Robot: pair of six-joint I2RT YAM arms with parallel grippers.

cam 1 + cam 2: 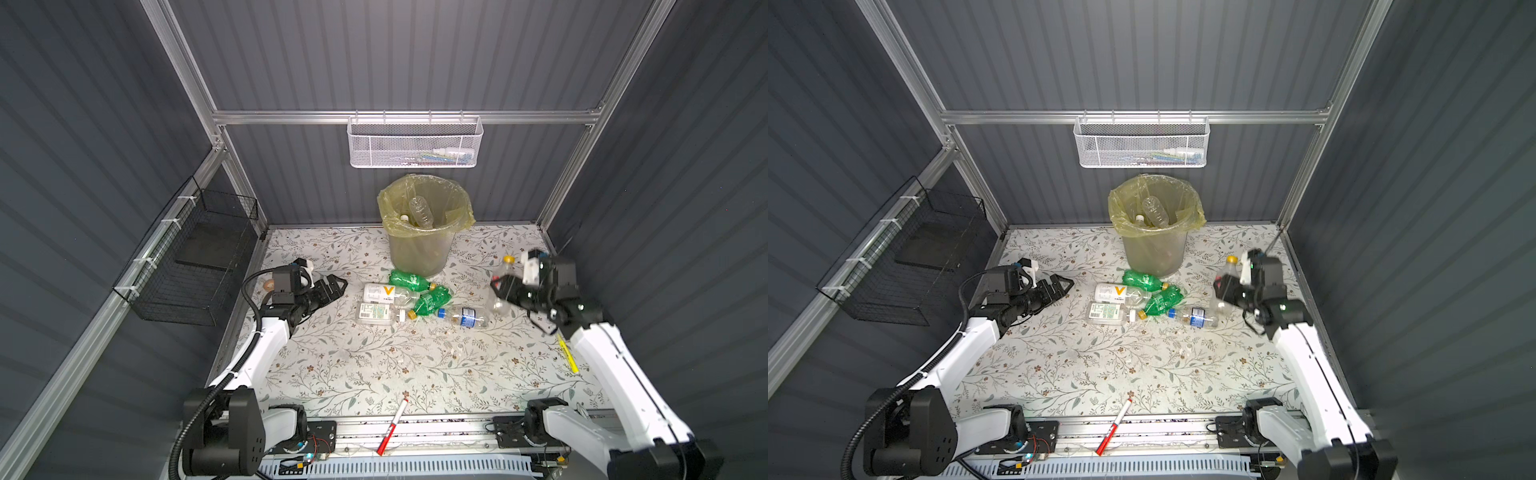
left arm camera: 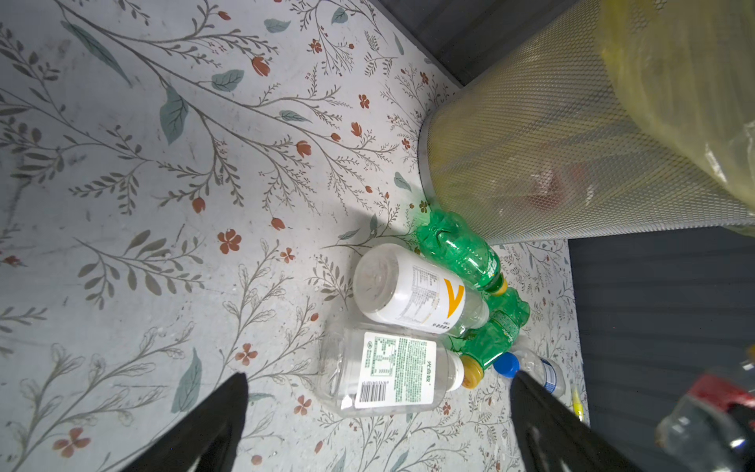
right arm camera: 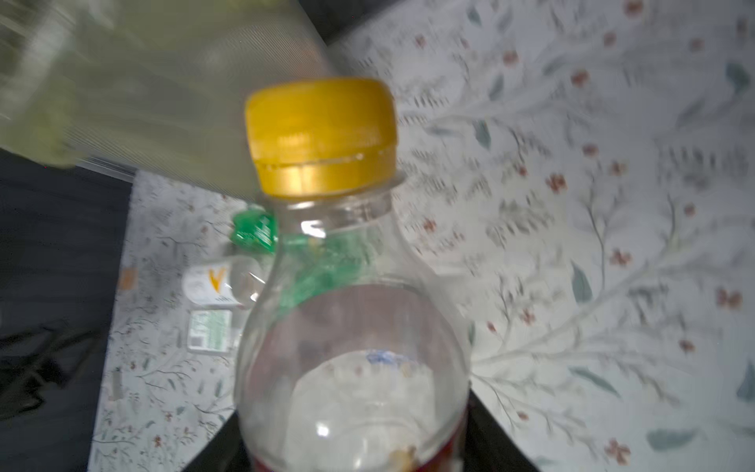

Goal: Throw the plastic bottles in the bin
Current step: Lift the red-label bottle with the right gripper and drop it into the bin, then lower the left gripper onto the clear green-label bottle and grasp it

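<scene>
- The right arm runs up from its base at the table's front right corner along the right edge. Its wrist is bent inward, so the right gripper (image 1: 505,291) (image 1: 1227,291) points left, toward the table's middle.
- Its jaws are opening around the body of a clear bottle (image 1: 500,305) (image 1: 1219,306) (image 3: 351,327), close to its red label band. The yellow cap (image 1: 508,259) (image 3: 322,135) points toward the back edge.
- This bottle is near the right edge, to the right of the bin (image 1: 419,249) (image 1: 1154,253) (image 2: 531,155) and well apart from it. I cannot tell whether its base touches the table (image 1: 353,365). The right wrist view is blurred.
- The left arm rises from the front left corner, and its forearm slants back and slightly inward. The left gripper (image 1: 338,284) (image 1: 1065,284) is held low and points right, with the jaws spread wide and nothing between them. In the left wrist view both black fingers (image 2: 212,421) frame the heap.
- The heap lies at the table's middle, just in front of the bin. It has two green bottles (image 1: 409,279) (image 2: 457,249), a white-labelled bottle (image 1: 384,293) (image 2: 408,294) with an orange mark, a green-labelled clear bottle (image 1: 374,313) (image 2: 392,367) and a blue-capped bottle (image 1: 467,316).
- The bin stands at the middle of the back edge, and clear bottles (image 1: 422,212) (image 1: 1155,211) lie inside its yellow bag.
</scene>
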